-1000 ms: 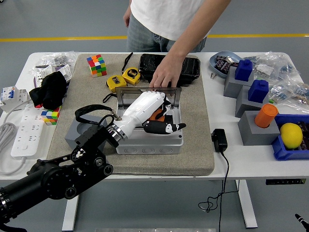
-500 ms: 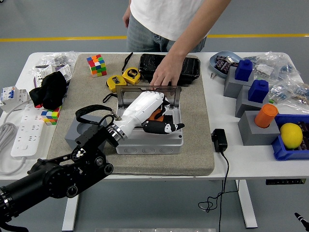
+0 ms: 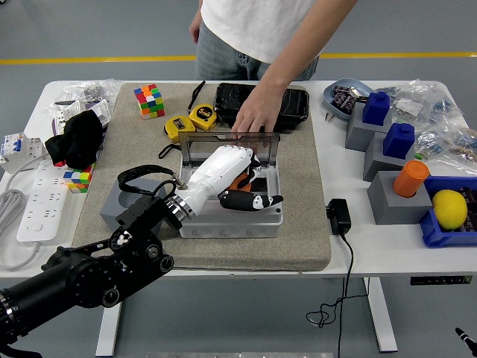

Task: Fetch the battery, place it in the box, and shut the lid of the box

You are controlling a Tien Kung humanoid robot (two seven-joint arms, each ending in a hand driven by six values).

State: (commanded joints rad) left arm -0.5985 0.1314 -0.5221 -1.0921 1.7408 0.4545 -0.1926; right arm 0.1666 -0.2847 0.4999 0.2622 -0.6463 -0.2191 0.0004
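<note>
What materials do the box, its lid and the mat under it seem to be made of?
Box: light grey plastic, matte, with moulded round marks on its front wall. Lid: clear plastic, probably; the hand shows through it. Mat: grey-brown felt or woven fabric, by its dull, rough look.

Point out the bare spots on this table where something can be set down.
The tan mat is bare right of the grey open-lidded box, and along its front edge. White tabletop is free around the black power adapter. Crowded: the right side with grey-and-blue blocks, and the left edge by the white power strip.

matt grey plastic box point(image 3: 231, 221)
</note>
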